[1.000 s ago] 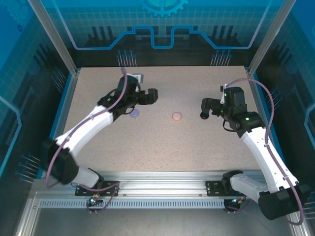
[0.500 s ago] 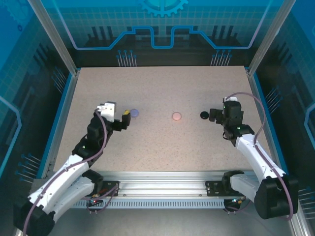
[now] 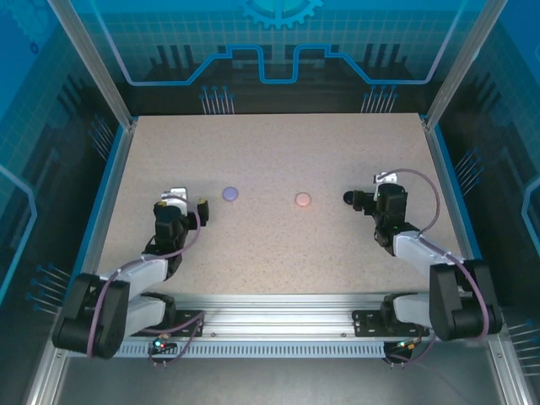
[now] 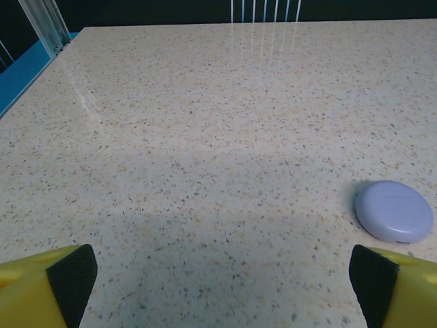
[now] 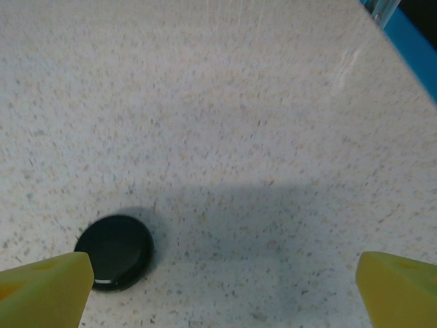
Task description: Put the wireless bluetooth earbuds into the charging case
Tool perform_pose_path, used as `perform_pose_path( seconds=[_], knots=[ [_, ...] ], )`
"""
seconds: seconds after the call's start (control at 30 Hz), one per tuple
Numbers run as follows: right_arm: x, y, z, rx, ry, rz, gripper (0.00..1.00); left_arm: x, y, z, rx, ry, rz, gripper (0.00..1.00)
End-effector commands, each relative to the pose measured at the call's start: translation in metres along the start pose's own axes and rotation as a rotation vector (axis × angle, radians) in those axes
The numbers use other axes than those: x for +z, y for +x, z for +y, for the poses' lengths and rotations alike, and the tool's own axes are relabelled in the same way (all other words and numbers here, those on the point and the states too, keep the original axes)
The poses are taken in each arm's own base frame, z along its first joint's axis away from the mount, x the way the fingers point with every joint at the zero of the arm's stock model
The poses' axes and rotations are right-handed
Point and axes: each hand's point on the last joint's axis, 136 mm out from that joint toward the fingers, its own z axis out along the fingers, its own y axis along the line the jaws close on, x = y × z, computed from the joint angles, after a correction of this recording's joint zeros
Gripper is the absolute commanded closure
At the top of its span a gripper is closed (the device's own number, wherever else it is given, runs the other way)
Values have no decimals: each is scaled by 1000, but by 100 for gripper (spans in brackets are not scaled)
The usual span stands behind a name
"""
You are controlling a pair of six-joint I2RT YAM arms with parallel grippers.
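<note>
Three round closed charging cases lie in a row across the table: purple (image 3: 230,193), pink (image 3: 303,199) and black (image 3: 349,197). No earbuds are in view. My left gripper (image 3: 181,207) stands open, low over the table, to the left of the purple case (image 4: 394,210), which sits ahead of its right fingertip (image 4: 372,277). My right gripper (image 3: 377,200) is open too, just right of the black case (image 5: 115,251), which lies by its left fingertip (image 5: 44,290). Bare table shows between both pairs of jaws (image 4: 222,287) (image 5: 222,294).
Both arms are folded back low over the near half of the speckled table (image 3: 278,245). A blue rim (image 3: 105,194) and metal posts (image 3: 93,59) border the table on the left and right. The mounting rail (image 3: 278,325) runs along the near edge.
Both arms have drawn back and folded down toward the near edge. The left gripper moved from beside the purple case to its left. The cases have not moved.
</note>
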Motion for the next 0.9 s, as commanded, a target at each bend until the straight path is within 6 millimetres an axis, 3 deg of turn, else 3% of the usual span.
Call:
perform_pose_path(
  seconds=[0.0,0.17,0.3,0.4,0.53,0.63,0.87],
  knots=[
    [-2,-27,8,-2,-59,-181,0,6,-32,-7,-69,78,-120,1],
    [4,-23,20,-32,-132,-241,0,23,-26,-18,-40,166,-81,1],
    [26,-13,32,-66,-187,-165,0,34,-17,-30,-4,228,-43,1],
    [27,-14,35,-68,-213,-157,0,42,-10,-37,18,262,-28,1],
    [28,-14,35,-68,-212,-155,0,50,-9,-34,-11,267,23,1],
    [27,-13,35,-70,-212,-155,0,58,-10,-17,-71,193,44,1],
    [28,-14,37,-82,-207,-156,0,58,-9,-17,-66,189,46,1]
  ],
)
